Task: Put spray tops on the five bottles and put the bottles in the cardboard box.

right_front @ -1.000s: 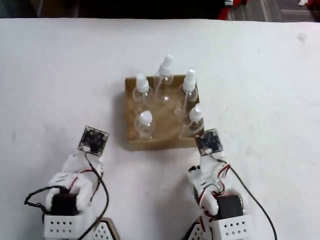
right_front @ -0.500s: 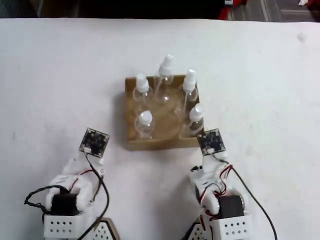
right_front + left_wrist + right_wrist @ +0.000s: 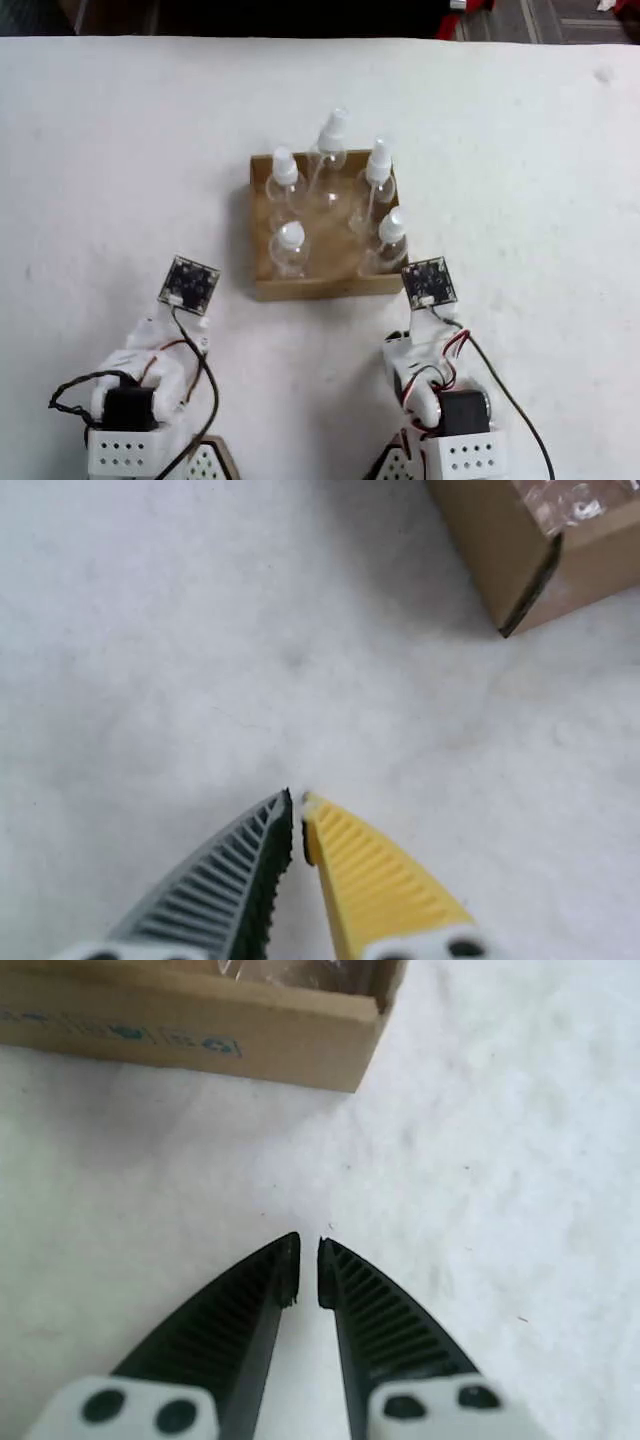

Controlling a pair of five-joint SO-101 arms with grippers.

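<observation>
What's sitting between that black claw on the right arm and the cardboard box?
Nothing. The stretch is bare white table, as the right wrist view shows, from the right gripper up to the cardboard box.

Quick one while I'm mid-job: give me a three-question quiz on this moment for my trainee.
1. How many bottles stand in the cardboard box?
2. True or false: the left gripper holds a bottle.
3. The right gripper is: A) inside the box, B) over the bare table near a box corner, C) clamped on a spray top.
Key: 1 five; 2 false; 3 B.
</observation>
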